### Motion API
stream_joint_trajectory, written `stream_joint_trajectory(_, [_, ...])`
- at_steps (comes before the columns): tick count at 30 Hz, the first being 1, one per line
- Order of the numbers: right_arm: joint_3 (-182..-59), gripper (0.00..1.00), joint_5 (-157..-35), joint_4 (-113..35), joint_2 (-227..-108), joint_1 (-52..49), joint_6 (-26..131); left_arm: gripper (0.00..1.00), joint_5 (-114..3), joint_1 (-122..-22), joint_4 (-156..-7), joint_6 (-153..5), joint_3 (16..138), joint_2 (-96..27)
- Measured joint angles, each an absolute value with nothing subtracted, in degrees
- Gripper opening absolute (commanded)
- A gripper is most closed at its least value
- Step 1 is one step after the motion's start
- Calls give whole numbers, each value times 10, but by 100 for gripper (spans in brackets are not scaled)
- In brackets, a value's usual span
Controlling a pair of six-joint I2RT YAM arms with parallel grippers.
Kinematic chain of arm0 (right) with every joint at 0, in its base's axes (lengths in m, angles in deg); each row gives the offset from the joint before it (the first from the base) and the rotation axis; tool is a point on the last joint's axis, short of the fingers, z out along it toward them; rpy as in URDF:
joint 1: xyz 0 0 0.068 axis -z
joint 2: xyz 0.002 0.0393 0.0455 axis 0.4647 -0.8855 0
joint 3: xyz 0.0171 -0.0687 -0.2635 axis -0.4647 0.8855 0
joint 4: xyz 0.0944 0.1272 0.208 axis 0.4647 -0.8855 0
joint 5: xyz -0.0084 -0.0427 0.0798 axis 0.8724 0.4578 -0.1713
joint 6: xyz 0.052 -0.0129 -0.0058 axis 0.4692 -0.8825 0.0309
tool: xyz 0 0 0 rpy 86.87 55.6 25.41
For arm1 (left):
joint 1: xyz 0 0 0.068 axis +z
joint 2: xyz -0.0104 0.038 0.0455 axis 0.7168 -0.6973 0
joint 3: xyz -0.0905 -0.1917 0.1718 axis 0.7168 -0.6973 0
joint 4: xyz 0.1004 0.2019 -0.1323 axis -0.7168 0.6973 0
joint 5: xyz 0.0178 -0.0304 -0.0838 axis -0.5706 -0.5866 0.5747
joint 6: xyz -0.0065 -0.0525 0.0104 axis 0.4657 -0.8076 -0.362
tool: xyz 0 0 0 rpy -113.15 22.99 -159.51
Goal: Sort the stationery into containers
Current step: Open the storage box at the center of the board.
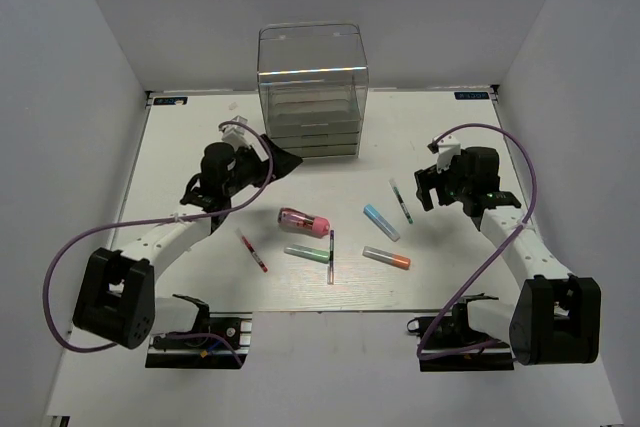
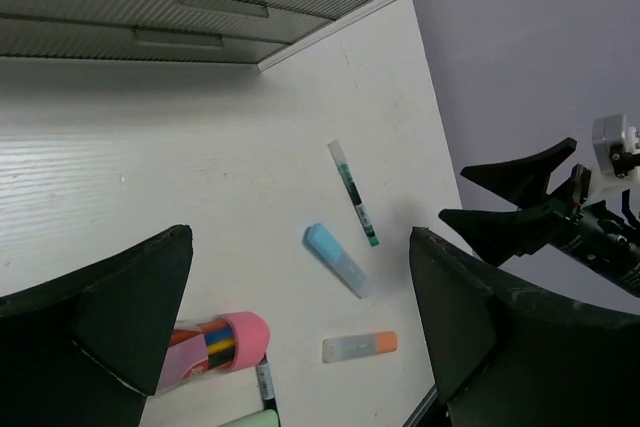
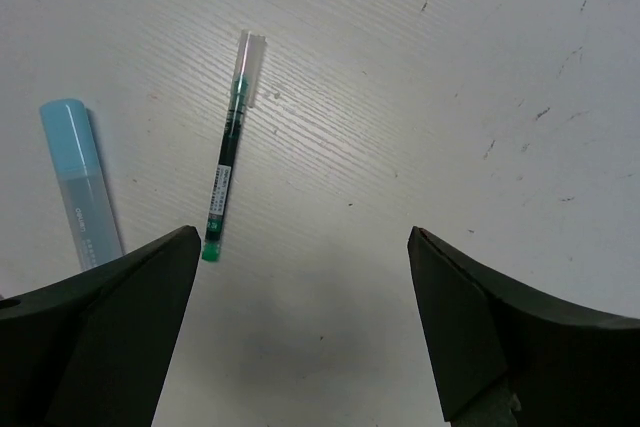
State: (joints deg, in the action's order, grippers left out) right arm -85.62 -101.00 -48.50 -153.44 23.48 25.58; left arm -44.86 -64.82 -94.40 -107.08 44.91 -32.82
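1. The left end effector has its fingers wide apart and holds nothing. The right end effector is also spread and empty, near a thin green-tipped pen.
2. Nearest on the table lie the red pen, green marker, dark pen and grey-orange marker.
3. Behind them lie the pink tube and light-blue marker.
4. Farthest stands the clear drawer box, just beyond the left end effector.

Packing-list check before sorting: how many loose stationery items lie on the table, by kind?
Tubes: 1, the pink tube
Markers: 3, green marker, light-blue marker, grey-orange marker
Pens: 3, red pen, dark pen, green-tipped pen
Total: 7
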Motion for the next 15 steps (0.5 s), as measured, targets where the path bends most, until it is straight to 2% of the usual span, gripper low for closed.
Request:
stream_joint_trajectory(5, [-858,89,-1038,-485,-1535,235,231,100,-492,-681,-999,-1103,457,-362])
stream_joint_trajectory(7, [-861,81,-1065,-487,-1535,235,210,97,-514,-690,-1026,-1122,457,-373])
stream_joint_trajectory(9, [-864,65,-1087,-486,-1535,234,196,94,-537,-699,-1051,-1141,457,-386])
stream_joint_trajectory(11, [-867,46,-1107,-483,-1537,232,190,82,-558,-705,-1070,-1161,458,-400])
stream_joint_trajectory(12, [-868,32,-1116,-482,-1538,231,187,76,-570,-709,-1079,-1170,459,-410])
stream_joint_trajectory(13, [-869,27,-1123,-479,-1540,230,183,69,-578,-712,-1088,-1180,460,-422])
stream_joint_trajectory(14, [-869,25,-1130,-476,-1542,228,183,55,-589,-716,-1097,-1190,464,-437])
stream_joint_trajectory(15, [-869,25,-1136,-474,-1543,226,182,50,-599,-719,-1105,-1202,466,-451])
